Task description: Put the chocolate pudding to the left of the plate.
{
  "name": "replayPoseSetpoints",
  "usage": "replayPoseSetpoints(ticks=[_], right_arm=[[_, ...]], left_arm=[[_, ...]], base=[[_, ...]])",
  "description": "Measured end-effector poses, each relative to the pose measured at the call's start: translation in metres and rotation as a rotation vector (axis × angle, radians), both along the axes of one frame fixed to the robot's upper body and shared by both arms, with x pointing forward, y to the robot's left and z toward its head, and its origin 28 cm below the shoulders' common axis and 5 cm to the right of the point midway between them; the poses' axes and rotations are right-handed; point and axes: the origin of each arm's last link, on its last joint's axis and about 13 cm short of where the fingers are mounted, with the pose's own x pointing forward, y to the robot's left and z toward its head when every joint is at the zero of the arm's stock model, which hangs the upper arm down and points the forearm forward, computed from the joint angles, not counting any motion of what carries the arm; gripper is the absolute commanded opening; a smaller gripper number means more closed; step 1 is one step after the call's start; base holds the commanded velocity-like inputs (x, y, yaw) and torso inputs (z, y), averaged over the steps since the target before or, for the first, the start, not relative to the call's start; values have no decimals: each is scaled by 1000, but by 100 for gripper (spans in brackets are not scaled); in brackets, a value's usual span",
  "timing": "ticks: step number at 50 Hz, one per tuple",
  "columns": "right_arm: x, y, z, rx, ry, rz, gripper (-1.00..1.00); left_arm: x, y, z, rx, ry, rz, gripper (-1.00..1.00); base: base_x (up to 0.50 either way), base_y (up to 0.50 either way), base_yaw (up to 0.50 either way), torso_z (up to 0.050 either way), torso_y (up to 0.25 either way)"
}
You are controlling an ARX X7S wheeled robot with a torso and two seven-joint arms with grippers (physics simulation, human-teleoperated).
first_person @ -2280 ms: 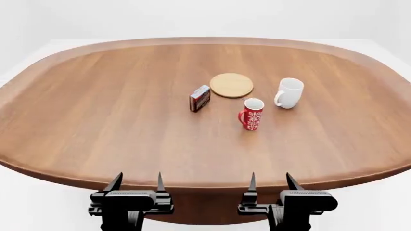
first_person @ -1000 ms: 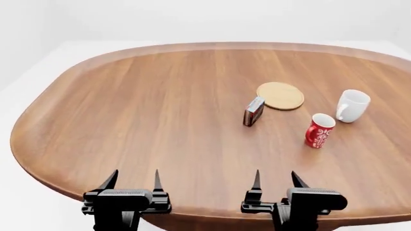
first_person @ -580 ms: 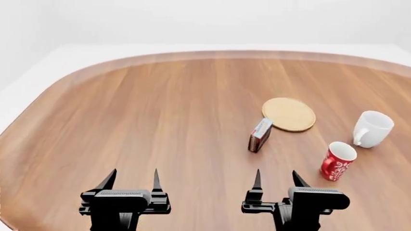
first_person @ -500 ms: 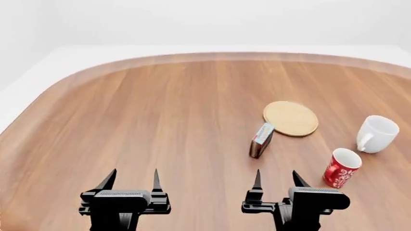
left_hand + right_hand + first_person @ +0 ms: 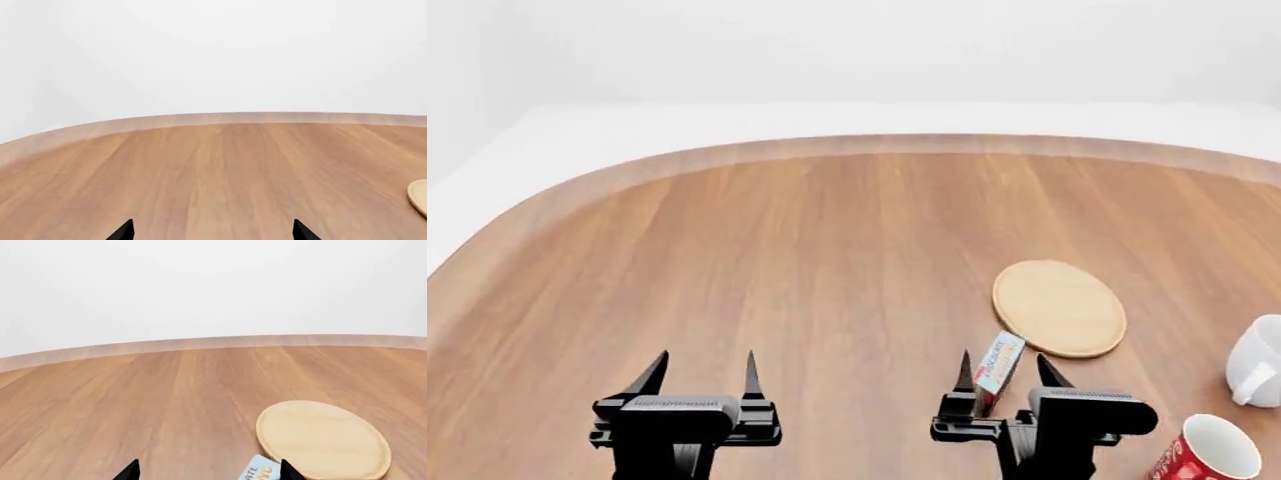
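The chocolate pudding (image 5: pixel 1001 362) is a small carton with a pale printed top, standing on the wooden table just in front of the plate's near-left edge. Its pale top also shows in the right wrist view (image 5: pixel 260 472). The plate (image 5: pixel 1058 306) is a flat round tan disc, and it shows in the right wrist view (image 5: pixel 323 438) too; its edge shows in the left wrist view (image 5: pixel 419 196). My right gripper (image 5: pixel 1006 369) is open, its fingertips either side of the pudding's top in the head view, the carton beyond them. My left gripper (image 5: pixel 702 369) is open and empty over bare table.
A white mug (image 5: pixel 1257 362) stands at the right edge, right of the plate. A red patterned mug (image 5: pixel 1205 452) stands at the lower right, close to my right gripper's body. The table's curved far rim (image 5: pixel 868 145) runs across the back.
The view has moved forward and left over the table: the pudding, plate and mugs have slid down and right, and the pudding now sits right at my right gripper's fingertips. Both grippers stay open.
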Motion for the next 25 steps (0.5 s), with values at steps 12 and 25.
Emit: replayPoseSetpoints(ticks=[12,25], right_arm=[[1,0,1,5,-1,-9,100],[1,0,1,6,-1,-18,100]], left_arm=[[1,0,1,0,-2,0,100],[0,0,1,-1,0,0,100]], base=[[207,0,0,0,1],[26,0,0,0,0]])
